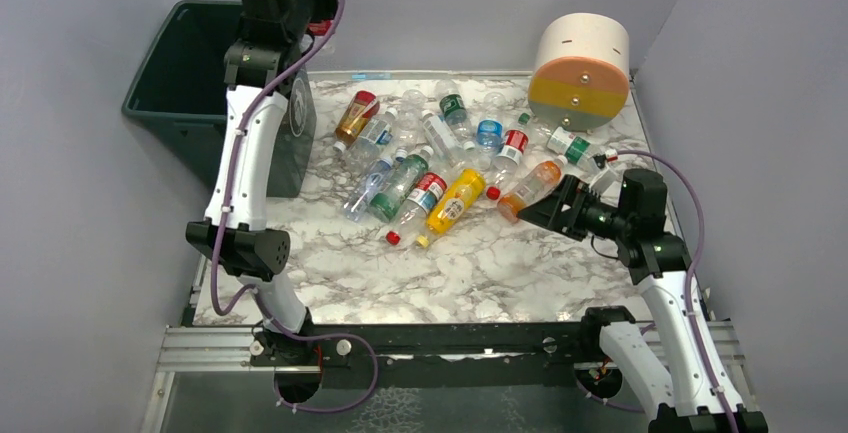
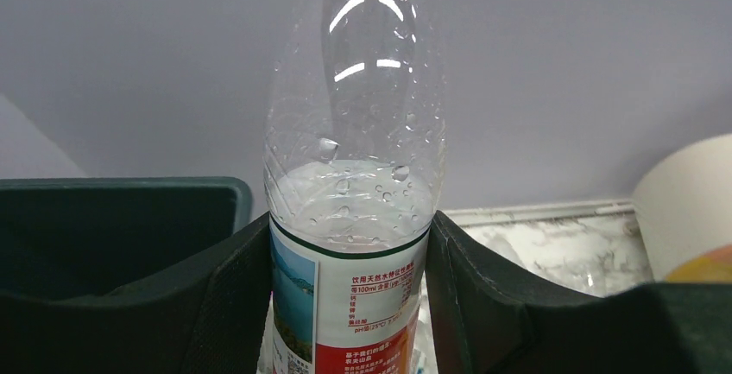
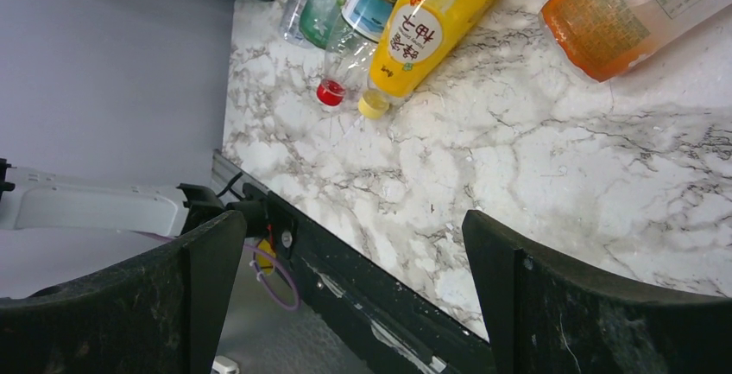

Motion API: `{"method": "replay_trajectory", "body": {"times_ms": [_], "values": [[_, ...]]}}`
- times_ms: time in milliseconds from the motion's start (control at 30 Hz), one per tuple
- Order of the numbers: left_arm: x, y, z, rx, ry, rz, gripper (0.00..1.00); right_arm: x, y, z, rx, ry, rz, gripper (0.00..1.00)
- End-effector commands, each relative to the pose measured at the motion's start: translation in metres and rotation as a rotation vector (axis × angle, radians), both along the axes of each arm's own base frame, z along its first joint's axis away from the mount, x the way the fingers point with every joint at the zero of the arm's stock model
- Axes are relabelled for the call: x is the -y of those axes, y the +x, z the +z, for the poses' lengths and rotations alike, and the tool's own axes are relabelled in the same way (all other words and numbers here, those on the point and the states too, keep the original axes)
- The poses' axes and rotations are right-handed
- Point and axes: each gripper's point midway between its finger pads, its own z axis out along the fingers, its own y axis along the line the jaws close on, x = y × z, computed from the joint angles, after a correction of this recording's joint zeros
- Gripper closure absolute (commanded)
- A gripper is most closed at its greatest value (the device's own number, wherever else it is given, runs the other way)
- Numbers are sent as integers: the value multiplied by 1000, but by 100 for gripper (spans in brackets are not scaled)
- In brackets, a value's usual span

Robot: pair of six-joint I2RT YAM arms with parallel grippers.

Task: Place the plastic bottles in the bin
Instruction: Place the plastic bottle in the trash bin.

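- The left pincer [image 2: 350,305] was closed on a clear bottle [image 2: 354,132], its pads pressed against the labelled mid-body on either side.
- That clear bottle was raised by the far right side of the bin [image 1: 165,103]. Whether it hung fully over the opening could not be told from these views.
- It looked nearly empty, with droplets clinging inside the thin wall, so it was probably very light and apt to dent under a hard squeeze.
- The label band seemed the best place to hold it (straighter sides, and less likely to slide than on the tapering shoulder).
- The right pincer [image 3: 354,288] stood wide open and held nothing, hovering low over the table [image 1: 480,263] just beside an orange bottle [image 1: 530,185].
- The other bottles [image 1: 440,168] lay on their sides in a loose heap mid-table, several touching, a yellow bottle [image 1: 455,200] among them.
- Being round and smooth, they would likely roll or skid if nudged, so closing across the middle of the body looked safest.
- The orange bottle and yellow bottle looked empty inside their coloured wrappers, so were probably about as light as the clear ones.
- A big cylinder [image 1: 580,73] sat at the far right and was no part of the job.
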Motion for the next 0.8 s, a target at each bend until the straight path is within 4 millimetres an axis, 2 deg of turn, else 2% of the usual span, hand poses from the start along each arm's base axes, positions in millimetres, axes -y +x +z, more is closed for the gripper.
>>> {"method": "replay_trajectory", "body": {"times_ms": [0, 133, 167, 200, 400, 467, 633, 767], "values": [[-25, -14, 64, 199, -76, 28, 44, -3, -8, 1, -17, 20, 20, 0], [-56, -10, 67, 208, -80, 88, 44, -4, -10, -1, -22, 27, 24, 0], [-66, -21, 78, 235, -88, 101, 44, -4, -10, -2, -22, 28, 25, 0], [-75, -23, 80, 242, -92, 117, 44, -5, -10, -2, -22, 28, 27, 0], [-134, -34, 79, 255, -99, 235, 44, -5, -10, -2, -23, 28, 27, 0], [-147, -39, 76, 246, -105, 259, 44, -6, -11, -2, -23, 35, 38, 0], [-167, -55, 36, 139, -123, 343, 44, -8, -12, -2, -28, 49, 43, 0], [-173, -51, 12, 106, -128, 361, 44, -8, -13, -6, -26, 52, 51, 0]]}}
